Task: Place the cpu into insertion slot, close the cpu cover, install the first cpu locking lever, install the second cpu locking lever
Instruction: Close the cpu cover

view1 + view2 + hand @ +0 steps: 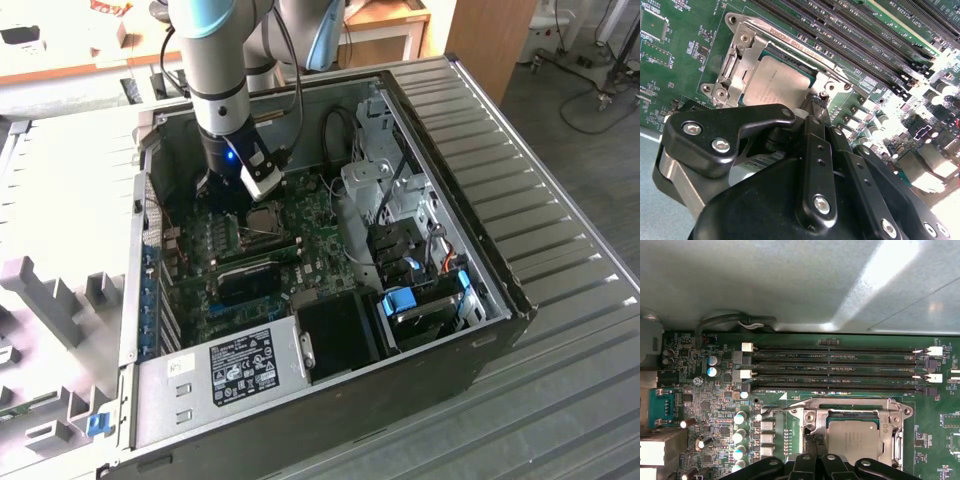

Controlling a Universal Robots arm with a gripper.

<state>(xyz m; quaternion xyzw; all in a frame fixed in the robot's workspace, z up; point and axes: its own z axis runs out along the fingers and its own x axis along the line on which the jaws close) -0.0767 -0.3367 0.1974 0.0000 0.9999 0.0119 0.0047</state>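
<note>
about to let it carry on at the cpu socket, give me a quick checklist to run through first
1. Chip lying flat and square in its seat: ok.
2. Metal cover down around the chip: ok, it frames the chip in both wrist views.
3. Wire lever latched: cannot tell, it sticks out at the cover's corner.
4. Gripper placed at the job: ok, its tip sits right beside the chip at the cover's edge.

Second wrist view: the tool [816,106] body hides one edge of the cpu [775,80] and part of the cpu cover [746,46]. First wrist view: picture edge cuts off both, and the tool.
</note>
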